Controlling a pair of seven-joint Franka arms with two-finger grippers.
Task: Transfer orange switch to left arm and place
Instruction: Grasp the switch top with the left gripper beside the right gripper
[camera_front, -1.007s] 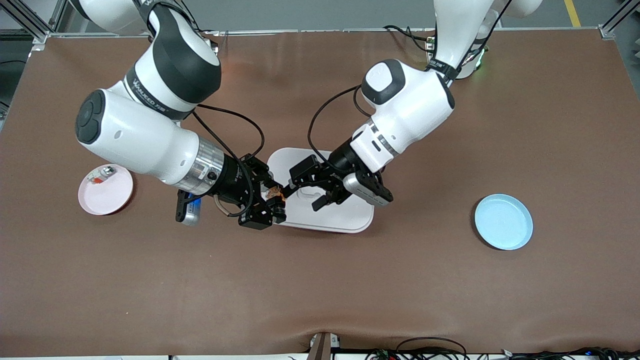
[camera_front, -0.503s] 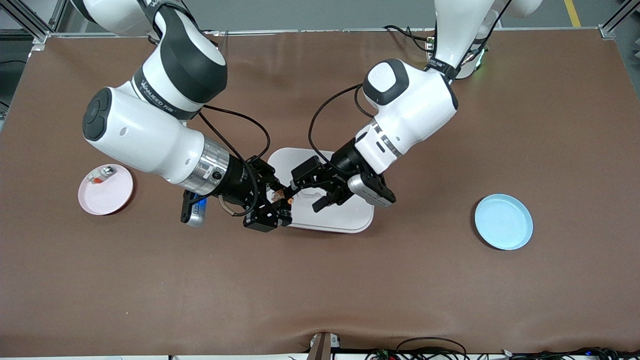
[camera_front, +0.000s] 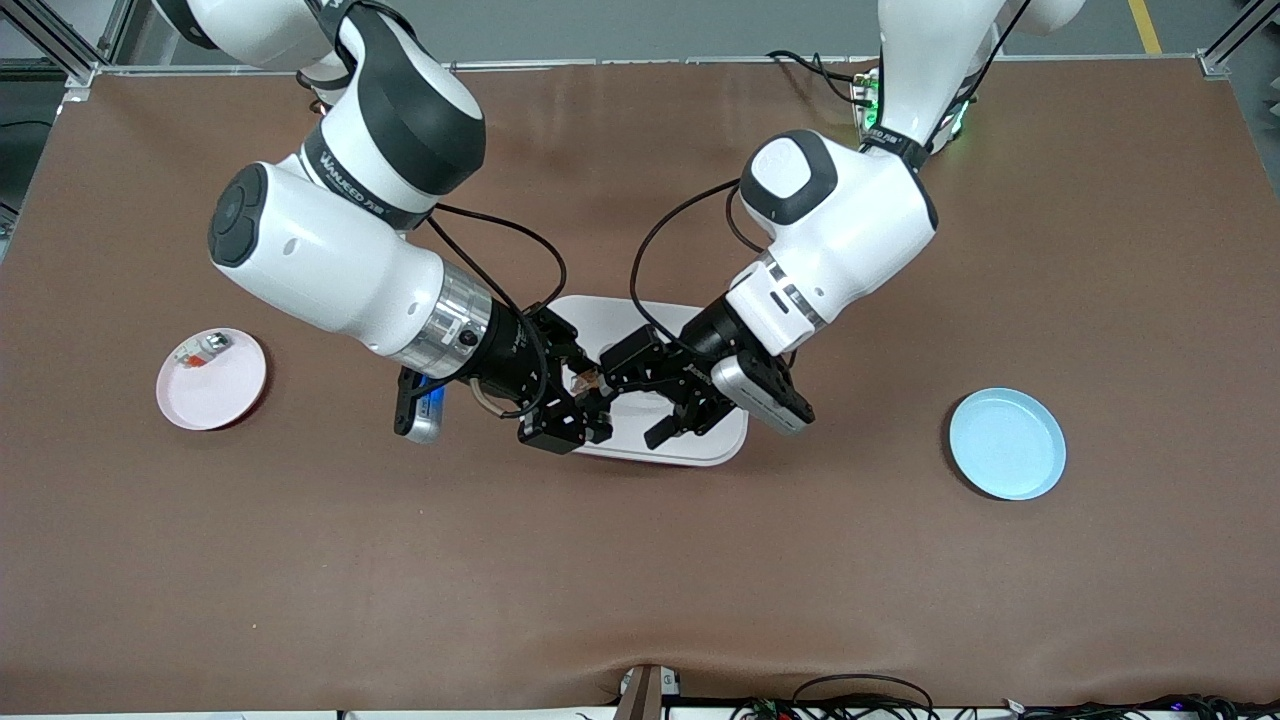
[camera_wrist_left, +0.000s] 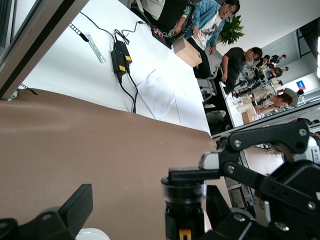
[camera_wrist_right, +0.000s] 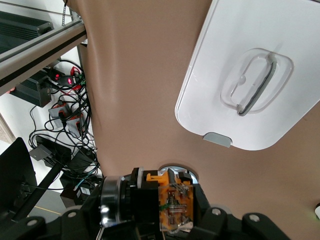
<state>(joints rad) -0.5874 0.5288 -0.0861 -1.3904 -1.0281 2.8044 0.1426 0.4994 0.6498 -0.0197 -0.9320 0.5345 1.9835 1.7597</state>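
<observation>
The orange switch (camera_front: 584, 381) is clamped in my right gripper (camera_front: 578, 398), which is up in the air over the edge of the white box (camera_front: 606, 322) toward the right arm's end. In the right wrist view the switch (camera_wrist_right: 162, 202) shows its black body and orange block between my right gripper's fingers (camera_wrist_right: 150, 207). My left gripper (camera_front: 636, 400) is open over the box, its fingers spread on either side of the switch's cap end. In the left wrist view the switch (camera_wrist_left: 183, 202) stands close to one finger, with a wide gap to the other finger (camera_wrist_left: 75, 205).
A pink plate (camera_front: 225, 390) holding a small silver-and-red part (camera_front: 204, 349) lies toward the right arm's end. A blue plate (camera_front: 1007, 443) lies toward the left arm's end. The box lid with its clear handle (camera_wrist_right: 256, 80) shows in the right wrist view.
Both grippers have shifted together toward the left arm's end and the left one lower in the front view, over the box. The right gripper still holds the switch; the left stays open around it.
</observation>
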